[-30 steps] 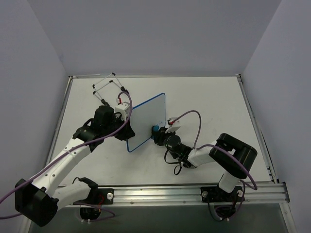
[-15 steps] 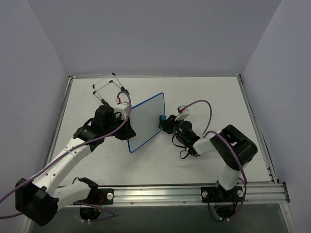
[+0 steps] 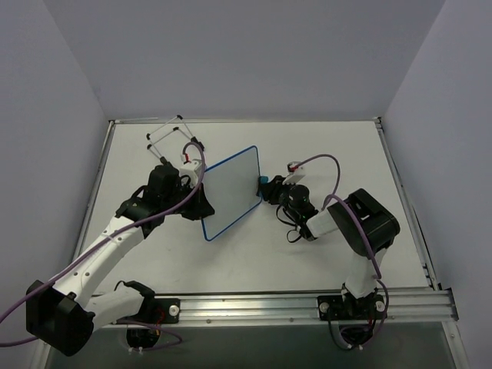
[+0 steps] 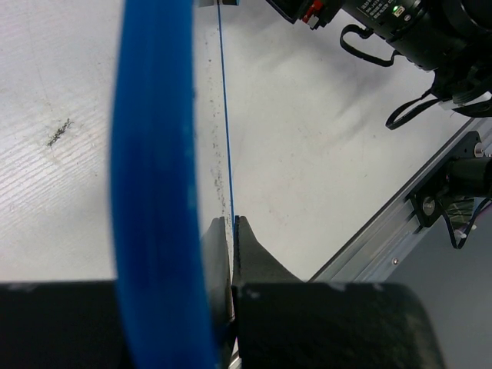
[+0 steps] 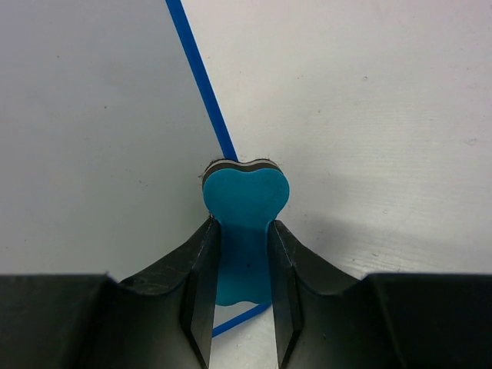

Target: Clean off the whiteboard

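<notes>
Top external view: eraser at the board's right edge, both grippers clamped.

The left gripper is pinched tight on the left rim of the whiteboard, holding it tilted up off the table, mid-left, near the wire easel. The right gripper is closed on the blue eraser, its felt end right at the board's blue frame. To wipe well, I'd say: lay the pad flat on the face, press lightly so the board doesn't twist in the left grip, and sweep in overlapping passes. The right arm is folded low, forearm reaching left. The left arm is stretched forward, wrist turned inward. No writing shows from here.
</notes>
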